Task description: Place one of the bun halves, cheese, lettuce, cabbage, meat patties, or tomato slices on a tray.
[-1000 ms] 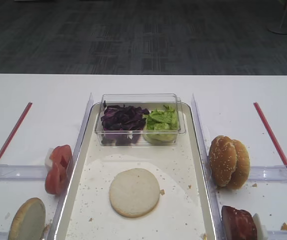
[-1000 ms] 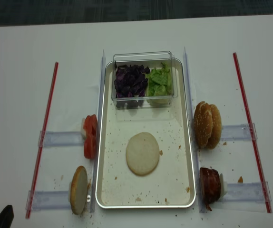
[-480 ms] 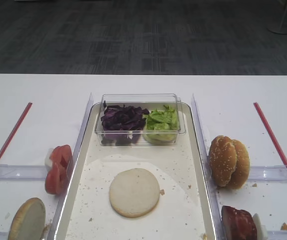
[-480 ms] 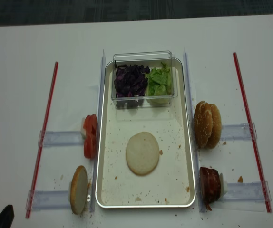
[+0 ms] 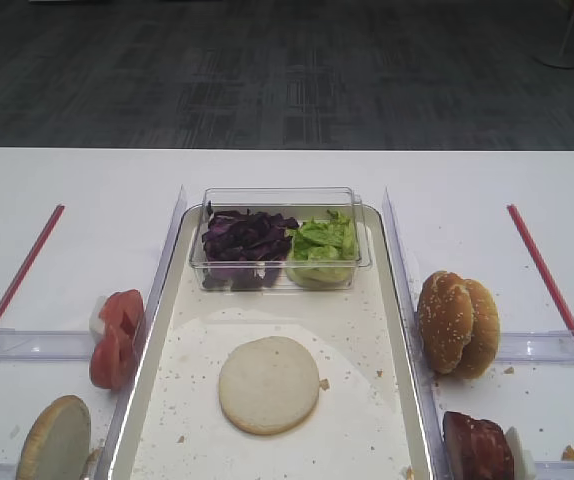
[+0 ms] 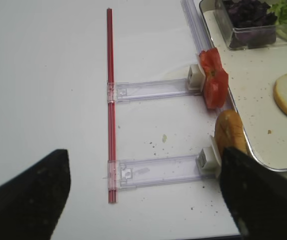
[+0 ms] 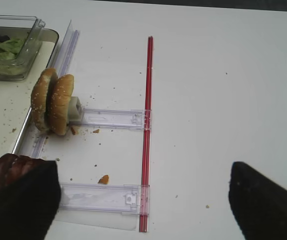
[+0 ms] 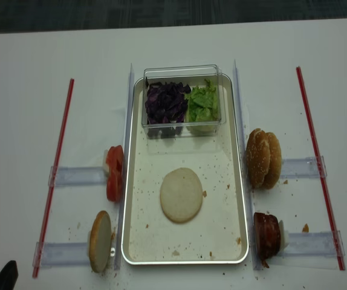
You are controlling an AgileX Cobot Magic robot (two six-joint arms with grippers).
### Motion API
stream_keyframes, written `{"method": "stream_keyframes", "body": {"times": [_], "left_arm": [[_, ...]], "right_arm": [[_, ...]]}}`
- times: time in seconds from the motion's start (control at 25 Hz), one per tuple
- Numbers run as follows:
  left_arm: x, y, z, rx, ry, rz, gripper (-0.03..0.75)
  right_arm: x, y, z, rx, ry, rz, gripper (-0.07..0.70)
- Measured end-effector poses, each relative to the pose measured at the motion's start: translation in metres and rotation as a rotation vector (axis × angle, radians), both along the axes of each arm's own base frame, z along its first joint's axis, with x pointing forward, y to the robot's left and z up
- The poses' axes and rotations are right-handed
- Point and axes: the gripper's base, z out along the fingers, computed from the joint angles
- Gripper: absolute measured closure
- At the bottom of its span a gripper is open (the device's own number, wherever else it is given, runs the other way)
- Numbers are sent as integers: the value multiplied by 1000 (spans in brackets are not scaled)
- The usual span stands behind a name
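Bun half (image 5: 268,384), plain and round, lies flat on the tray (image 5: 377,300) floor, toward 6 o'clock from the clear box (image 5: 279,238). The box holds purple cabbage (image 5: 244,238) and, beside it at 3 o'clock, green lettuce (image 5: 322,242). Left claw (image 6: 143,195) is spread wide with nothing in it, above the worktop (image 6: 43,100). Right claw (image 7: 143,200) is spread wide too, with nothing in it.
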Motion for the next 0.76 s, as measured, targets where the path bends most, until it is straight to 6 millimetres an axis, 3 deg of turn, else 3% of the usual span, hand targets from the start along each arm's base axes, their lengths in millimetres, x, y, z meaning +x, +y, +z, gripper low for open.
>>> {"method": "stream_keyframes", "body": {"times": [0.76], "left_arm": [[0,0,0,0,0,0,152]], "right_arm": [[0,0,0,0,0,0,-60]]}}
